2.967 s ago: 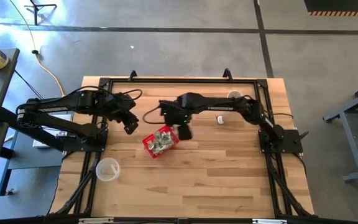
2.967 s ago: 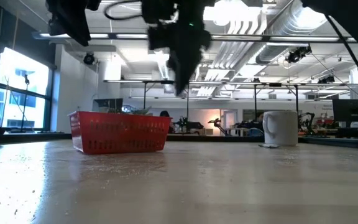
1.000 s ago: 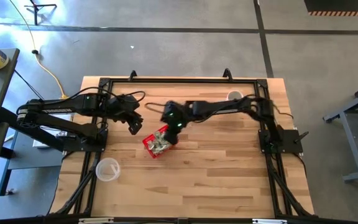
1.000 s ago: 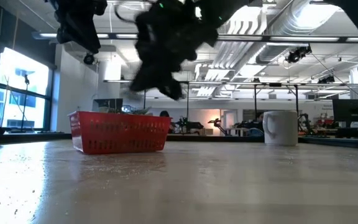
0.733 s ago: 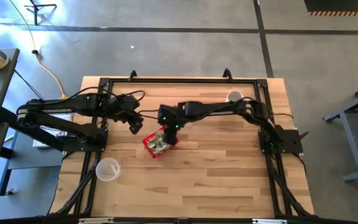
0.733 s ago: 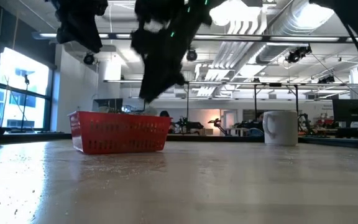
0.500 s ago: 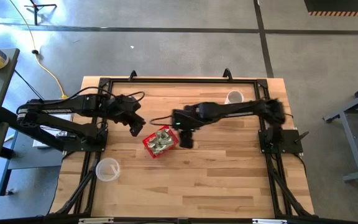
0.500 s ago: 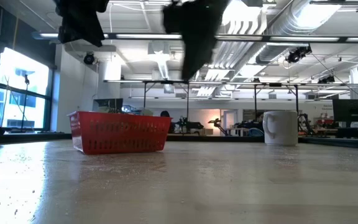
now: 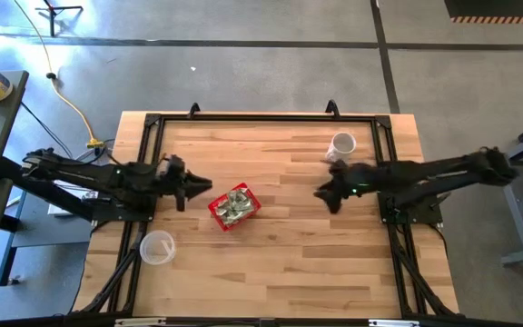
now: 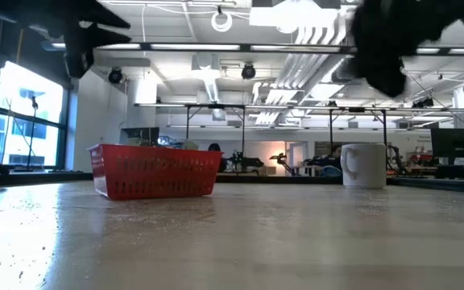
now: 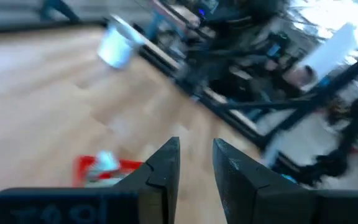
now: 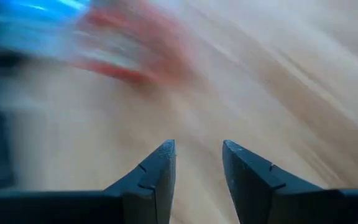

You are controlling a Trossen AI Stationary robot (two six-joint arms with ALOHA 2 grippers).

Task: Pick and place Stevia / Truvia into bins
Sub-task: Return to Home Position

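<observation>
Near the middle of the bench (image 9: 271,263), a little toward your left arm's side, you have the red basket (image 9: 214,209) sitting askew to the bench edges. The Stevia / Truvia sachets (image 9: 235,205) lie heaped inside it, pale green and white. From table height their tops just show above the basket's slotted wall. Your left pincer (image 9: 200,186) hangs just beside the basket on its left, apart from it and clear of the wood, pointing toward it. Its own wrist view shows the two fingers parted by a narrow gap with nothing between them. Your right pincer (image 9: 323,193) is well apart from the basket on the other side, raised off the bench and near the white mug (image 9: 341,144) at the far right. Its wrist view is smeared, yet you can see the fingers standing somewhat wider apart and holding nothing. A clear cup (image 9: 157,247) stands near the bench's left edge, on the near side of the left arm.
</observation>
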